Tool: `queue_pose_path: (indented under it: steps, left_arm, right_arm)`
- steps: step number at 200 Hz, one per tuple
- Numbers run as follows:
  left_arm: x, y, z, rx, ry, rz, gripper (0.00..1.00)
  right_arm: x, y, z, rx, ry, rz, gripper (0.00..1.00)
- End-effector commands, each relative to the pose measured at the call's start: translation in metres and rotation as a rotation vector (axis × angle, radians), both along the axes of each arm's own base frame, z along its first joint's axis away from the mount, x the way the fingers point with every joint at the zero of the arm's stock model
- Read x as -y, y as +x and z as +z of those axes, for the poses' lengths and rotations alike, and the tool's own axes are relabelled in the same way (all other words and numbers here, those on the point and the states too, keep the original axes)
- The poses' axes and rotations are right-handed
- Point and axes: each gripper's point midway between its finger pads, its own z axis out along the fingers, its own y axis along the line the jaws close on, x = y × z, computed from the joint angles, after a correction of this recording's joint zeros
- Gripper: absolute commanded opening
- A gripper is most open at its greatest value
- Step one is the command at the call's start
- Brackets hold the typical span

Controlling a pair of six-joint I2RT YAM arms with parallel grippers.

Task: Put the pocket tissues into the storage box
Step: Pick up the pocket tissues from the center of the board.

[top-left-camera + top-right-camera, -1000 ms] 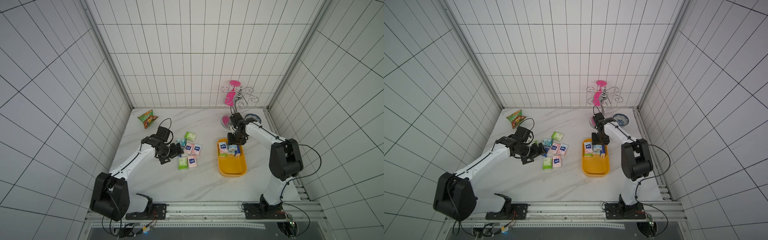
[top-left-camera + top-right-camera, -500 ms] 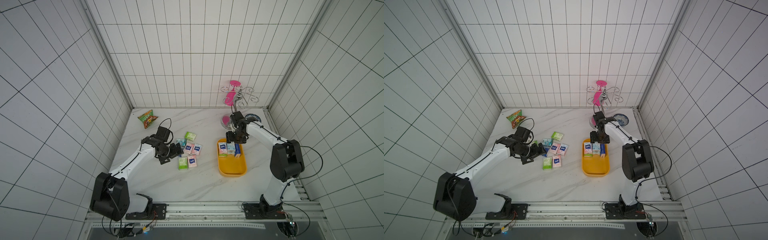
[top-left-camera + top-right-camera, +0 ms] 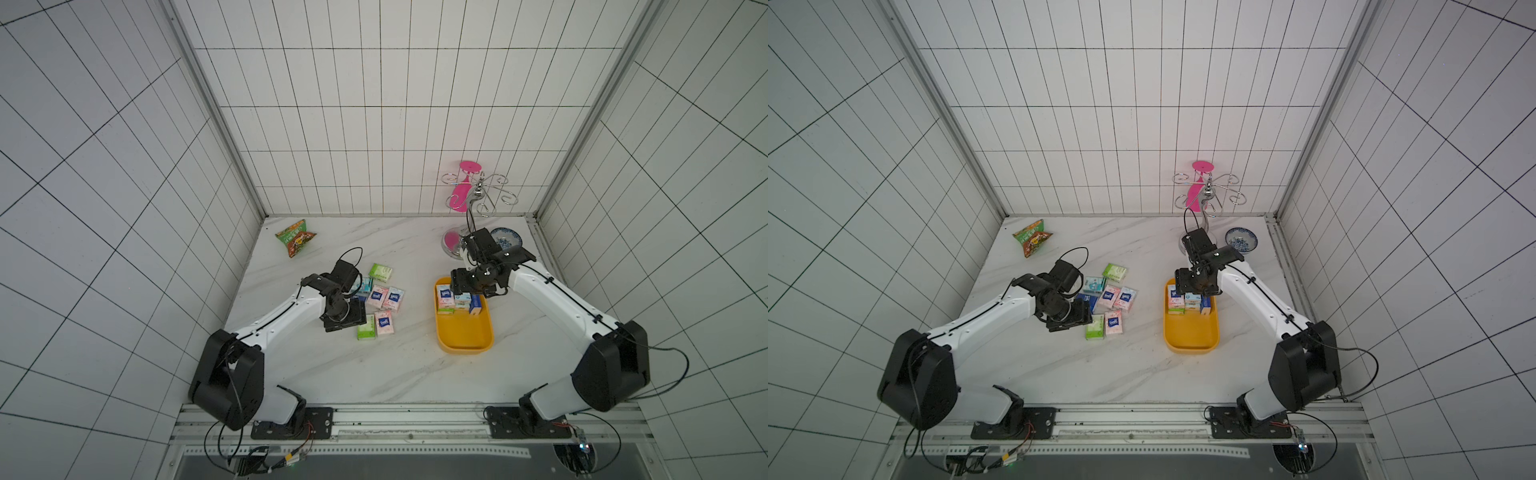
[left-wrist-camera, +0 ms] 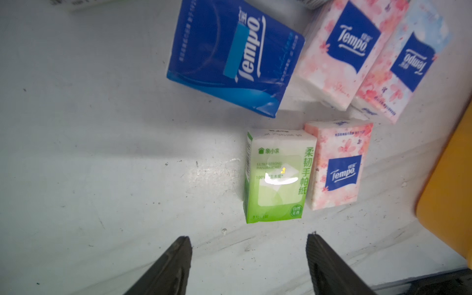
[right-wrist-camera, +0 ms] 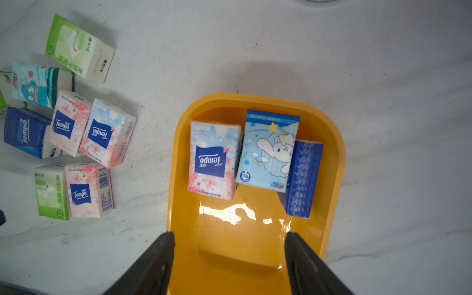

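Little had moved since a second earlier: in both top views the two arms kept nearly the same poses. The right gripper (image 5: 229, 233) hung over the storage box (image 5: 337, 163), its jaws spread and empty. At the box's far end lay a pink-white packet (image 5: 214, 159) reading "Tempo", a light blue cartoon packet (image 5: 267, 150) whose small print was too fine to read, and a dark blue packet (image 5: 302, 178) that seemed to stand on its edge, its face hidden. In both top views the gripper's body covered part of that row and the box's far rim. The left gripper (image 4: 249, 237), jaws likewise spread with nothing between them, hovered over bare table (image 4: 89, 153) to the box's left, just short of a green packet (image 4: 275, 176) marked "ULTRA STRONG" beside Chinese characters. Just beside that lay a pink packet (image 4: 338, 166), and farther off a blue packet (image 4: 235, 56), both reading "Tempo". In the left wrist view the box was cut off at the frame's edge.
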Motion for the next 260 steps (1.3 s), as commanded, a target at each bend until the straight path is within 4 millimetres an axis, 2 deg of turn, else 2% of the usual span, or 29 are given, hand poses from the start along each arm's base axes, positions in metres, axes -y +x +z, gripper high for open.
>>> queue_pose_path:
  steps: [1, 45, 104, 158, 191, 214, 240, 256, 260]
  left_arm:
    - [0.001, 0.013, -0.001, 0.071, 0.073, -0.039, 0.74]
    - [0.013, 0.029, -0.008, 0.131, 0.072, -0.036, 0.74]
    - [0.027, 0.032, -0.026, 0.151, 0.134, -0.069, 0.74]
    - [0.019, 0.030, -0.045, 0.117, 0.197, -0.055, 0.73]
    - [0.024, 0.028, -0.053, 0.097, 0.181, -0.059, 0.73]
    - [0.028, 0.028, -0.056, 0.091, 0.167, -0.062, 0.67]
    - [0.027, 0.026, -0.059, 0.084, 0.167, -0.064, 0.66]
    - [0.027, 0.024, -0.061, 0.081, 0.163, -0.066, 0.60]
    - [0.027, 0.023, -0.061, 0.080, 0.162, -0.068, 0.55]
  right_arm:
    - [0.002, -0.015, -0.001, -0.023, 0.035, -0.033, 0.72]
    - [0.009, -0.024, 0.000, -0.011, 0.043, -0.060, 0.72]
    - [0.023, -0.030, 0.000, -0.013, 0.036, -0.092, 0.72]
    - [0.035, -0.032, 0.000, 0.001, 0.016, -0.122, 0.72]
    - [0.056, -0.032, 0.003, 0.016, -0.038, -0.160, 0.73]
    - [0.077, -0.030, 0.005, 0.017, -0.077, -0.206, 0.73]
    - [0.095, -0.029, 0.003, -0.005, -0.079, -0.258, 0.73]
    - [0.102, -0.029, 0.003, -0.008, -0.069, -0.282, 0.73]
    - [0.103, -0.029, 0.003, -0.007, -0.067, -0.287, 0.73]
